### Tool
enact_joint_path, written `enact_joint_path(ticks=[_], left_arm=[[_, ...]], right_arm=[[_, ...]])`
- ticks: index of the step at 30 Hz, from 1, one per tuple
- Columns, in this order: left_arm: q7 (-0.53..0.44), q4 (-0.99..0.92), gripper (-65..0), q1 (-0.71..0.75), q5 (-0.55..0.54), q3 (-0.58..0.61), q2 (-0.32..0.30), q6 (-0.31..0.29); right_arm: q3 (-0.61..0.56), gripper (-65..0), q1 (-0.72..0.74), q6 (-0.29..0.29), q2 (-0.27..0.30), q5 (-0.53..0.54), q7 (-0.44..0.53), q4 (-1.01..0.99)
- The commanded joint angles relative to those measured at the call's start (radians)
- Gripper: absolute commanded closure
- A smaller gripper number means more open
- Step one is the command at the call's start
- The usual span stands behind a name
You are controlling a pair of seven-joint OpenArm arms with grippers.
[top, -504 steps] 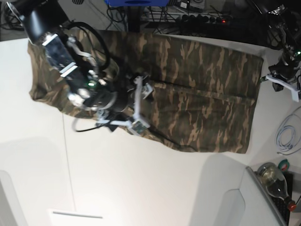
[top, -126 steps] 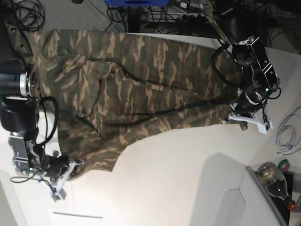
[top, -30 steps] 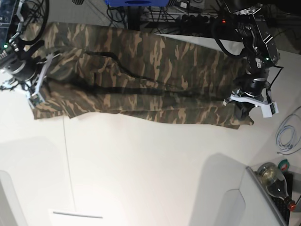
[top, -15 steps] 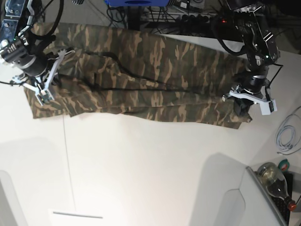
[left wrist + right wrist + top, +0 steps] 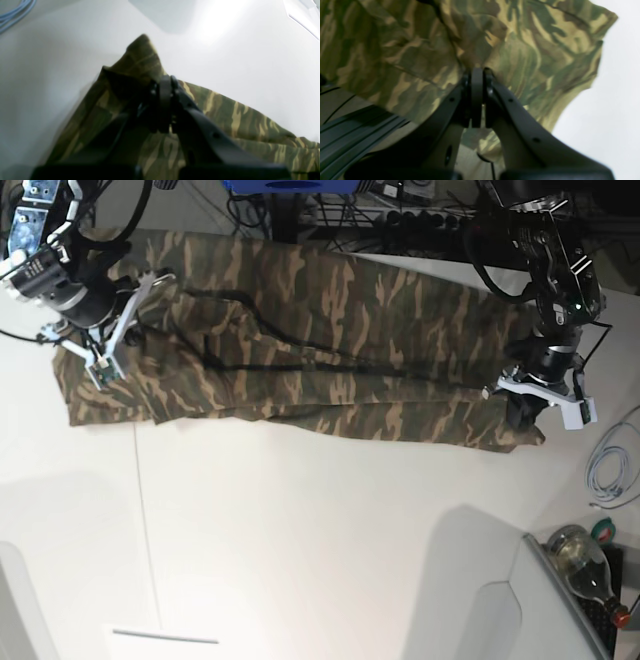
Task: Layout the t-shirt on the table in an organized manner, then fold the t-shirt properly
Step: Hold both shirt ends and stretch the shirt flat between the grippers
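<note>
The camouflage t-shirt (image 5: 330, 340) lies as a long folded band across the far part of the white table (image 5: 320, 530). My right gripper (image 5: 100, 368) is at the band's left end in the base view. In the right wrist view this right gripper (image 5: 477, 75) is shut on a pinch of the t-shirt (image 5: 525, 50). At the band's right end my left gripper (image 5: 517, 410) is low over the cloth. Its wrist view shows the left gripper (image 5: 165, 85) shut on the t-shirt (image 5: 140, 62) near a raised corner. Collar and label are hidden.
A white cable (image 5: 608, 470), a tape roll (image 5: 603, 530) and a glass bottle (image 5: 585, 565) sit at the right edge. Cables and a power strip (image 5: 430, 220) run behind the table. A thin dark seam (image 5: 146, 520) crosses the table top.
My right gripper has moved rightwards and farther back with the cloth, and the left end of the band now lies wider and flatter. My left gripper has shifted only slightly.
</note>
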Motion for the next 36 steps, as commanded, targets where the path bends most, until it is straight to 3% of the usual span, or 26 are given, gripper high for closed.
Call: enact_joint_path(ticks=[1,11,17,22,25,30,36], left_arm=[[-0.025,-0.001,0.0,-0.006,-0.014,0.018,-0.026,-0.008],[-0.026,-0.032,0.0,-0.028,-0.011,0.084,-0.054,-0.008],[-0.026,-0.032,0.0,-0.029,-0.016,0.084,-0.078,-0.008],[-0.026,-0.032,0.0,-0.029,-0.016,0.084,-0.081,-0.008],[-0.026,-0.032,0.0,-0.021,-0.016,0.086,-0.081,-0.008],[-0.026,-0.033,0.0,-0.018,-0.013,0.086,-0.081,-0.008],[-0.026,-0.033,0.0,-0.018,-0.008,0.086,-0.081,-0.008]], right_arm=[[-0.004,0.0,-0.003,-0.004,-0.004,0.009,0.012,0.02],[0.007,0.0,-0.017,-0.012,-0.022,0.004,-0.067,0.018],[0.007,0.0,-0.064,-0.097,-0.024,0.009,-0.072,0.015],[0.007,0.0,-0.092,-0.102,-0.025,0.009,-0.074,0.015],[0.005,0.0,-0.097,-0.102,-0.061,0.004,-0.074,0.018],[0.004,0.0,-0.113,-0.165,-0.062,0.008,-0.098,0.018],[0.004,0.0,-0.132,-0.174,-0.064,0.003,-0.103,0.017]])
